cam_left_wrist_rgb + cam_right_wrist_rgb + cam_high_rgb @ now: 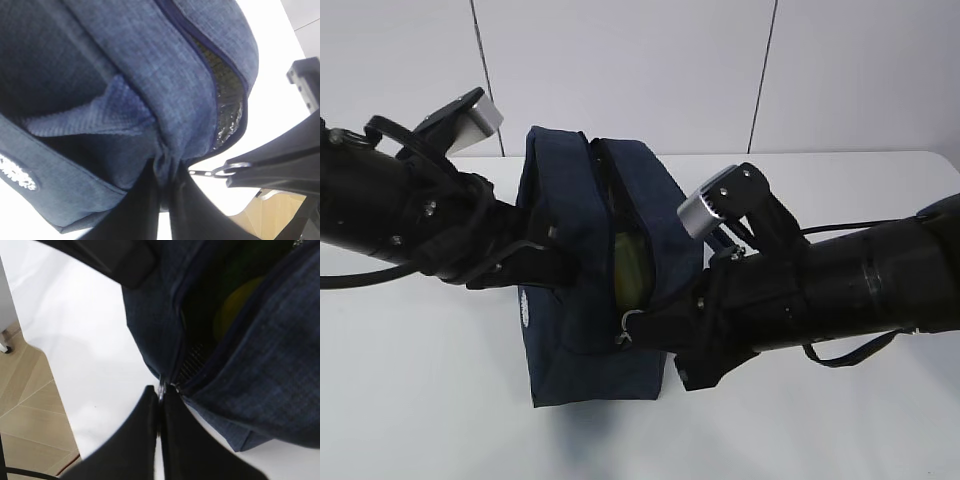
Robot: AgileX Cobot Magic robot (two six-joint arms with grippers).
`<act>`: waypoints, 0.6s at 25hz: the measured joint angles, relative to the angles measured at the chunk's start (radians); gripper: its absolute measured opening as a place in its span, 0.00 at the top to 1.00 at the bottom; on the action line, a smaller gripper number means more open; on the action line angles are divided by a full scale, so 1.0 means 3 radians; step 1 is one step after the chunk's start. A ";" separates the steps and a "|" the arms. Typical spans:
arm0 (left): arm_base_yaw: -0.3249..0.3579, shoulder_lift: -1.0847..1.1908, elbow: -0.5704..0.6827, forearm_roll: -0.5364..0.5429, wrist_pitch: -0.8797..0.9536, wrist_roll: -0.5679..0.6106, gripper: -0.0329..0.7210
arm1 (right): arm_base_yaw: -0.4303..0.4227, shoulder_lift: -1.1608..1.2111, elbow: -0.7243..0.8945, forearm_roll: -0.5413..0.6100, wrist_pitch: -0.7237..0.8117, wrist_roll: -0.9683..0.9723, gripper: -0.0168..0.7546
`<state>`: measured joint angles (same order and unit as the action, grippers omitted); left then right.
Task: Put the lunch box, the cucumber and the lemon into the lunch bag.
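**Two grippers pinch one lunch bag**

Left gripper [552,262] is clamped on the fabric of the single lunch bag [570,340] on the white table [420,400]; its zipper runs away from the camera.

Left wrist view: closed fingers [145,210] bunch the bag's cloth.

Right wrist view: right gripper [160,400] is closed on the zipper pull [161,389]; one lemon [235,307] lies inside.
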<state>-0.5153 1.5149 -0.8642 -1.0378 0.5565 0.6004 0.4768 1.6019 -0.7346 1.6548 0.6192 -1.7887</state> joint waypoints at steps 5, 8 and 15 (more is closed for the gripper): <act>0.0000 0.0000 0.0000 0.0000 -0.0007 0.0000 0.95 | 0.0000 -0.0082 0.0000 0.0012 -0.0015 -0.0005 1.00; 0.0000 0.0000 0.0000 0.0000 -0.0007 0.0000 0.95 | 0.0000 -0.0135 0.0000 0.0018 -0.0052 -0.0005 1.00; 0.0000 0.0000 0.0000 0.0000 -0.0013 0.0000 0.95 | 0.0000 -0.0192 0.0007 0.0123 -0.0087 0.0010 1.00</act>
<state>-0.5153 1.5149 -0.8642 -1.0378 0.5527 0.6004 0.4768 1.5443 -0.7324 1.6918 0.5930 -1.7858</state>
